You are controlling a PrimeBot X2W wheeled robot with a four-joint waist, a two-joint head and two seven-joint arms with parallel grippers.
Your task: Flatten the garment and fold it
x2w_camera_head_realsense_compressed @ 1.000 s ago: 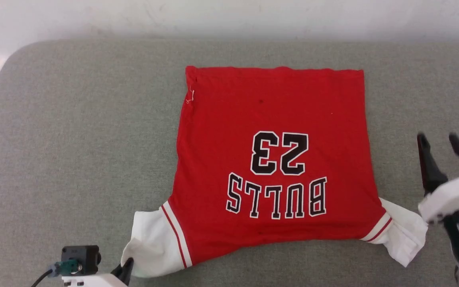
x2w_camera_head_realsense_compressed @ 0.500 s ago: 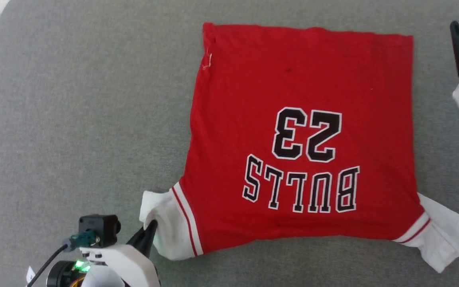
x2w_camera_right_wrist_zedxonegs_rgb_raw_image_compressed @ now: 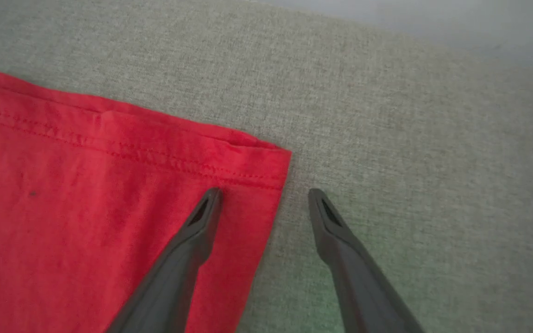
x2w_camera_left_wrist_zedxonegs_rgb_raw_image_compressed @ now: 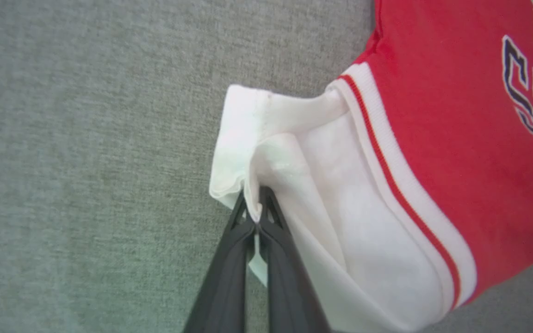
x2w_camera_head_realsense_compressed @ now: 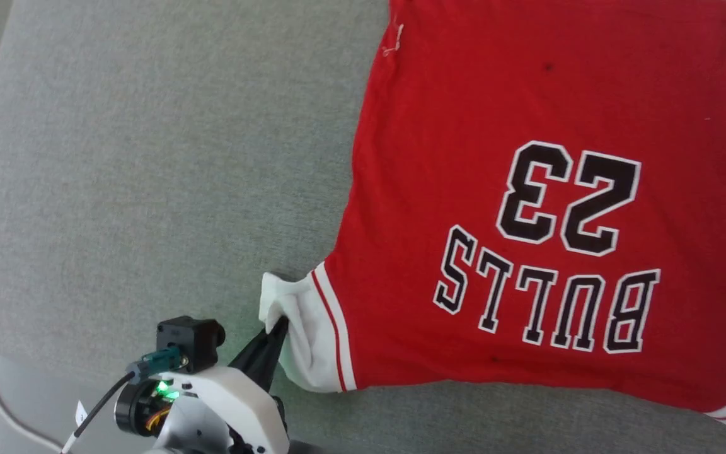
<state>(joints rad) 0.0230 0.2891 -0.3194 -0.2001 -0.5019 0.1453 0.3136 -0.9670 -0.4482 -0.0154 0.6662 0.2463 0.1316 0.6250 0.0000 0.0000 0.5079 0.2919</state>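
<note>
We see the garment [x2w_camera_head_realsense_compressed: 451,113], a red jersey with "BULLS" and "23" reading upside down in our head view, spread across the grey surface [x2w_camera_head_realsense_compressed: 149,157]. Our left gripper [x2w_camera_left_wrist_zedxonegs_rgb_raw_image_compressed: 253,210] is pinched tight on a fold at the cuff of the white sleeve [x2w_camera_left_wrist_zedxonegs_rgb_raw_image_compressed: 322,194], and the cloth bunches at its tips. Our right gripper [x2w_camera_right_wrist_zedxonegs_rgb_raw_image_compressed: 265,194] is spread wide at a hemmed red corner, one finger over the cloth and the other over bare surface, holding nothing. We cannot tell whether it touches.
</note>
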